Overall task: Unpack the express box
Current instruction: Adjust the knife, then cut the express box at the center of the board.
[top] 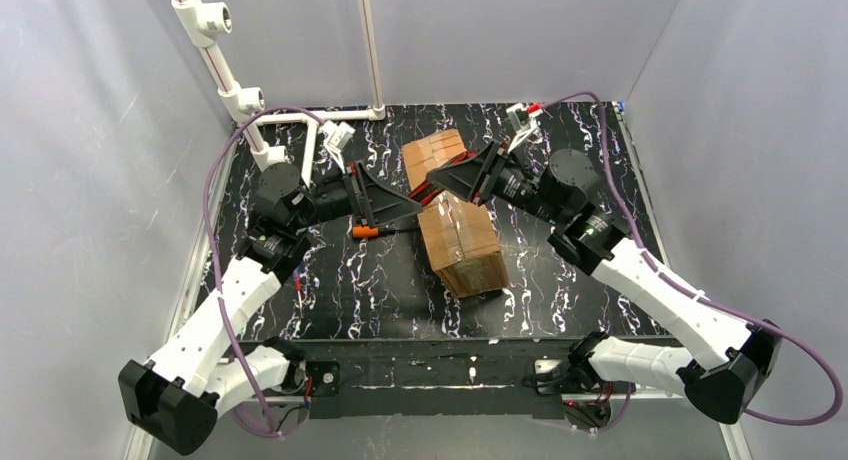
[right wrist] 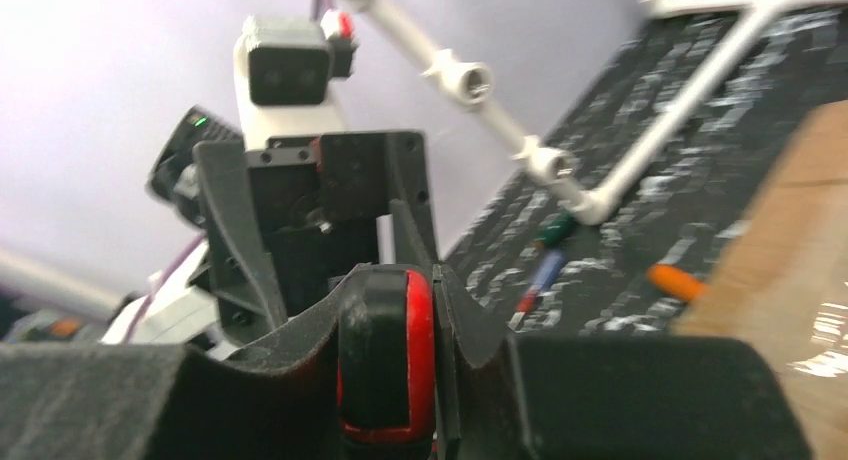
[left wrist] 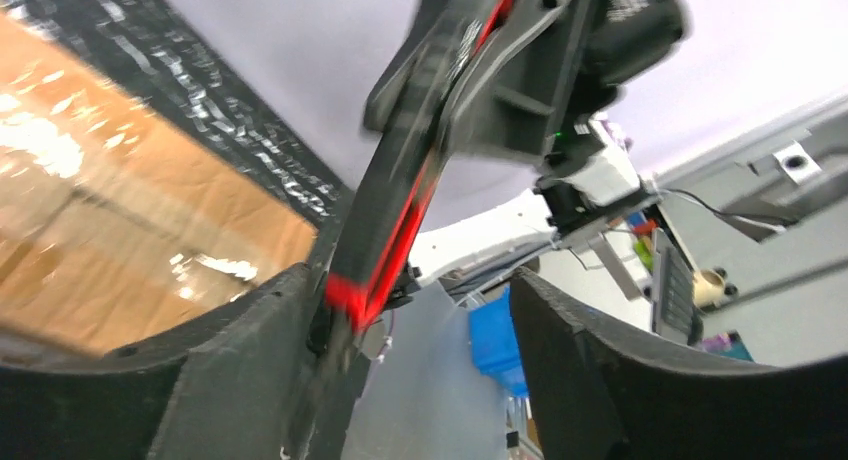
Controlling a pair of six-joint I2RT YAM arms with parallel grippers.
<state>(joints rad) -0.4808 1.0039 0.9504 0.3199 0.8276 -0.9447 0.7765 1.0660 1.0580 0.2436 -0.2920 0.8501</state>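
Observation:
The express box (top: 462,242), a brown taped carton, lies in the middle of the black marbled table (top: 380,290); its top also shows as the box (left wrist: 120,230) and the box (right wrist: 800,240). Both grippers meet above its far half. My right gripper (right wrist: 395,370) is shut on a red-and-black tool (right wrist: 400,350). In the left wrist view that tool (left wrist: 400,220) slants down from the right gripper's fingers (left wrist: 540,70) and rests against one left finger (left wrist: 250,360). My left gripper (left wrist: 420,380) stands open, its jaws wide apart. From above, the left gripper (top: 412,205) and right gripper (top: 440,183) nearly touch.
An orange-handled screwdriver (top: 365,232) lies left of the box, with a blue-and-red pen (right wrist: 540,275) nearby. A white pipe frame (top: 300,120) stands at the back left. Grey walls enclose the table.

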